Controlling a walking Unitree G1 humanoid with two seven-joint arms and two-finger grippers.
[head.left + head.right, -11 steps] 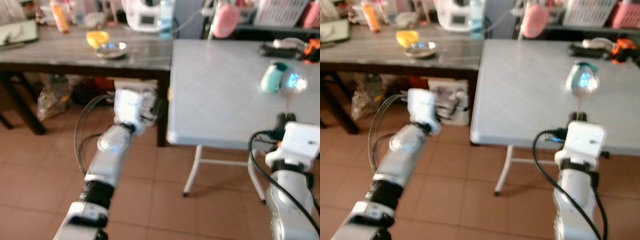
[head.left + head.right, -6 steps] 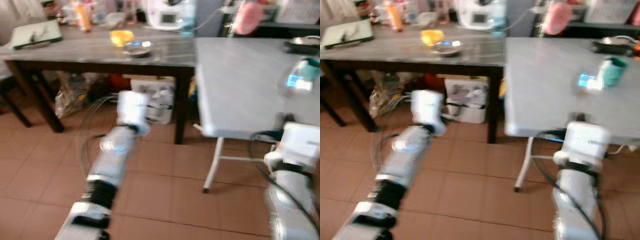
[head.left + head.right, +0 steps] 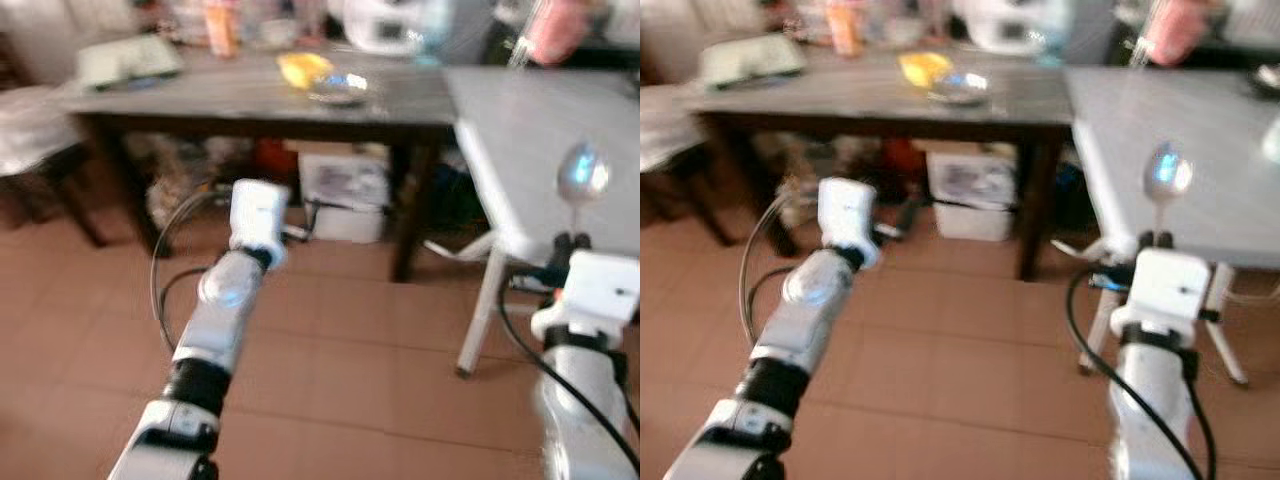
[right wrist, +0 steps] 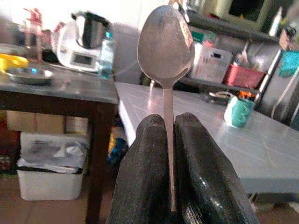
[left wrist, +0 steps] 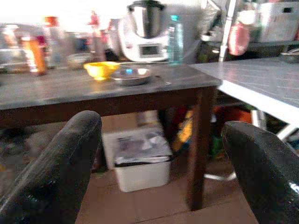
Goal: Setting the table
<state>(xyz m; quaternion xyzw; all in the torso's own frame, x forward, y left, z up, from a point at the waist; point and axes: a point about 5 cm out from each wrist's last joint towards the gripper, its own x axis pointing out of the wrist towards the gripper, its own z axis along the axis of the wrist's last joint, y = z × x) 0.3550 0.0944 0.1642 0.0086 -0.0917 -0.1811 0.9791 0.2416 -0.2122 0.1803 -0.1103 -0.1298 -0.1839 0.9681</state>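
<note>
1. One spoon (image 4: 165, 44) is the thing in hand: it stands upright, bowl up, with its thin handle pinched between the two black fingers (image 4: 145, 163) of the right gripper (image 3: 572, 239), low on the right of the scene, near the robot.
2. The spoon looks like polished metal, so it is probably light and stiff, not fragile, but slick. The grip sits low on the narrow handle, which seems the right place; the bowl end is free to tip if the pinch slackens, and I judge that it could twist or slip under a knock.
3. The white table (image 3: 540, 120) lies just beyond the spoon, on the right; a teal cup (image 4: 238, 111) stands on it, farther off.
4. The left gripper (image 5: 159, 172) is spread wide with nothing between its fingers; the left arm (image 3: 225, 300) reaches forward over the tiled floor (image 3: 350, 350).
5. A dark table (image 3: 250, 95) stands far left, adjoining the white one. It carries a metal dish (image 5: 131, 76), a yellow bowl (image 5: 101, 69) and blurred clutter. A white bin (image 5: 138, 161) sits beneath it.
</note>
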